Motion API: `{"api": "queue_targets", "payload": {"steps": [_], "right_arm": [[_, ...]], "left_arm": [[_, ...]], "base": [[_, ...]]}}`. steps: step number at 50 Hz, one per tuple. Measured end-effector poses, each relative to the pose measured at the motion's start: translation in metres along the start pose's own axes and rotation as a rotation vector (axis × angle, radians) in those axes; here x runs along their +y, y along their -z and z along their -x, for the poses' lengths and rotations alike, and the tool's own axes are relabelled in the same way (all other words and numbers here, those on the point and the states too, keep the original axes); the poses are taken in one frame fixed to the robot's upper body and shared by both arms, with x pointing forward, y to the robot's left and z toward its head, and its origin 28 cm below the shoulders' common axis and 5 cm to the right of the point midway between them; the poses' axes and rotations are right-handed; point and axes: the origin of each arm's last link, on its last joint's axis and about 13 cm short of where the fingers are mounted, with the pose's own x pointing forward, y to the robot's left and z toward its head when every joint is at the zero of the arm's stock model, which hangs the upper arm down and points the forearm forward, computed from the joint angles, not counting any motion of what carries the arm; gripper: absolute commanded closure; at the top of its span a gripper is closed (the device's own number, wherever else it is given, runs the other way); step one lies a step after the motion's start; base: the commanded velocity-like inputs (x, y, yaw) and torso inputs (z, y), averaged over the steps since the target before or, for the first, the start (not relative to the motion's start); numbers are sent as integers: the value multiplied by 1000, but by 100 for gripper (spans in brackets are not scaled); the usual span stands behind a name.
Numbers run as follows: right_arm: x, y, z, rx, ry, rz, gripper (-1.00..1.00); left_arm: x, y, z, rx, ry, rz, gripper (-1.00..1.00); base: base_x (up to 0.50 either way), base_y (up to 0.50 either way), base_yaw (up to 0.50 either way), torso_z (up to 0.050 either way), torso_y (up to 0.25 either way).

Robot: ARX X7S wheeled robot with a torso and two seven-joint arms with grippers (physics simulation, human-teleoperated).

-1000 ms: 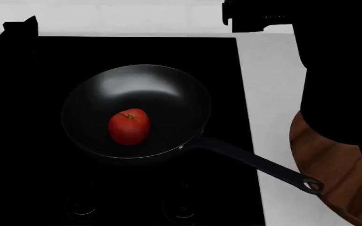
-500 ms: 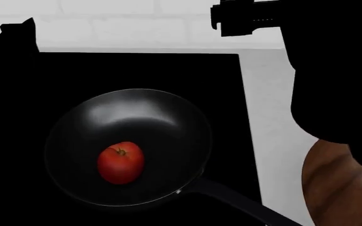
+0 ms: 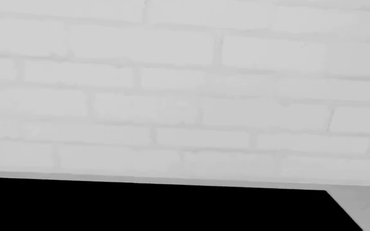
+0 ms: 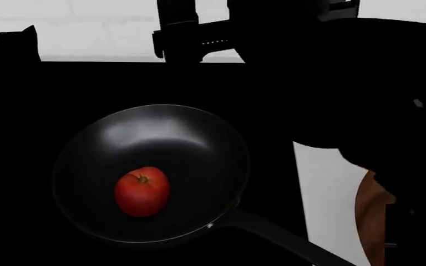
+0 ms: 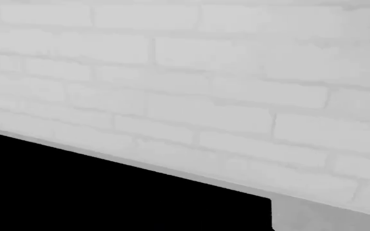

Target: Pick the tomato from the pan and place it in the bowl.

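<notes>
The tomato (image 4: 142, 191), small, red and glossy, lies inside the black pan (image 4: 183, 138) on the dark cooktop. The pan's handle (image 4: 279, 241) runs off toward the lower right. Only a brown sliver of the bowl (image 4: 368, 213) shows at the right edge, behind my right arm. My right gripper (image 4: 177, 33) is a black silhouette high above the pan's far side, well away from the tomato. The left gripper (image 4: 18, 40) is a dark shape at the far left. Neither gripper's jaws can be made out. Both wrist views show only brick wall and cooktop.
The black cooktop (image 4: 20, 111) fills most of the head view. A strip of white counter (image 4: 324, 188) lies between it and the bowl. A white brick wall (image 4: 102, 27) stands behind. My right arm (image 4: 361, 83) covers the upper right.
The head view first tilted up, putting the pan lower in frame. Then my right arm swung left across the view, covering the counter and most of the bowl. The tomato and pan stayed put.
</notes>
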Motion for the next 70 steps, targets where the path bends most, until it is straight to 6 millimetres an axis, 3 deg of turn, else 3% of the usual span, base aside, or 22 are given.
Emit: {"api": "queue_targets", "payload": {"steps": [14, 26, 70], "right_arm": [[16, 17, -20, 151, -137, -60, -100], [24, 31, -26, 266, -203, -85, -100], [29, 70, -45, 446, -279, -139, -100]], "left_arm": [[2, 5, -2, 13, -23, 3, -100], [3, 6, -2, 17, -37, 5, -100], [8, 15, -7, 39, -72, 11, -100]], "base": [[0, 0, 0, 0, 0], [0, 0, 0, 0, 0], [0, 0, 0, 0, 0]]}}
